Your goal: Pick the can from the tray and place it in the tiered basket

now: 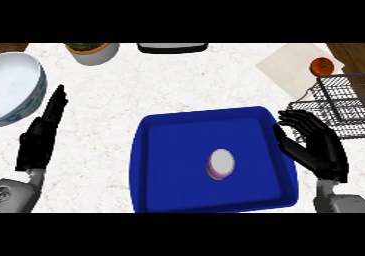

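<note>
Sitting nearest the robot, the blue tray (212,161) takes up the lower middle of the white counter (170,80). On its floor, a little right of centre, stands the can (220,163), seen from above as a pale oval top with a purple edge; nothing touches it. Just beside the tray's right rim the right hand (318,147) is partly curled, fingers bent and empty, its thumb close to the rim. Well left of the tray the left hand (39,135) rests open with fingers pointing up, also empty. Beyond the tray's right corner sits the wire tiered basket (340,102), and behind it a tomato (322,66) lies on a pale cutting board (292,62). Far left of the tray is a large white bowl (15,87). Past the tray's far edge stand a potted plant (92,50) and a dark-rimmed object (172,47), cut off by the view.
</note>
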Controlling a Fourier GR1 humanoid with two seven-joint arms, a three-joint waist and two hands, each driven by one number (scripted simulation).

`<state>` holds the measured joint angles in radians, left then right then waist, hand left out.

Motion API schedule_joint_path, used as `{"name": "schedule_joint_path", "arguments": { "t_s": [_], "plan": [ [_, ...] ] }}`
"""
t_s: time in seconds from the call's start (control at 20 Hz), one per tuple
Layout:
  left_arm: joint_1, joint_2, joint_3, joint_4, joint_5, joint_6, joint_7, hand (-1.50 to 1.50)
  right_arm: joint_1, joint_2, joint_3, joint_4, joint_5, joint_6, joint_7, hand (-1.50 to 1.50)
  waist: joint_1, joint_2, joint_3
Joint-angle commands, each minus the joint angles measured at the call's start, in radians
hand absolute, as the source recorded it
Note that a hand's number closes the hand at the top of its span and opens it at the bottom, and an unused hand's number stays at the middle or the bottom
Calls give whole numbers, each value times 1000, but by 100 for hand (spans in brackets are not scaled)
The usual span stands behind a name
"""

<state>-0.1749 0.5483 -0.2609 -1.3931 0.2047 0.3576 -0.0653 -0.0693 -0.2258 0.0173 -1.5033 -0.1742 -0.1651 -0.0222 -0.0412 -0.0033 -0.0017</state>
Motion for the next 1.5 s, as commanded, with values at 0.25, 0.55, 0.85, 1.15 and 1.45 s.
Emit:
{"name": "schedule_joint_path", "arguments": {
  "t_s": [0.25, 0.55, 0.85, 1.15, 1.45],
  "plan": [
    [17, 58, 57, -18, 19, -42, 66, 0, 273, -31, 122, -409, 304, -302, 334, -150, 20, -5, -2],
    [6, 7, -1, -20, -34, -6, 83, 0, 217, -327, 185, -509, 337, 19, 622, -150, 37, -1, -4],
    [-25, -23, -1, 1, -52, -4, 78, 0, -17, -412, 230, -577, 288, 201, 990, -150, 65, 7, -2],
    [-31, -26, 29, 12, -69, -32, 78, 0, -268, -285, 307, -518, 327, 227, 1321, -150, 57, 5, 0],
    [12, -29, 10, -100, -103, -2, 154, 0, -280, -199, 364, -369, 311, 240, 1328, -150, 58, 1, 1]
  ]
}}
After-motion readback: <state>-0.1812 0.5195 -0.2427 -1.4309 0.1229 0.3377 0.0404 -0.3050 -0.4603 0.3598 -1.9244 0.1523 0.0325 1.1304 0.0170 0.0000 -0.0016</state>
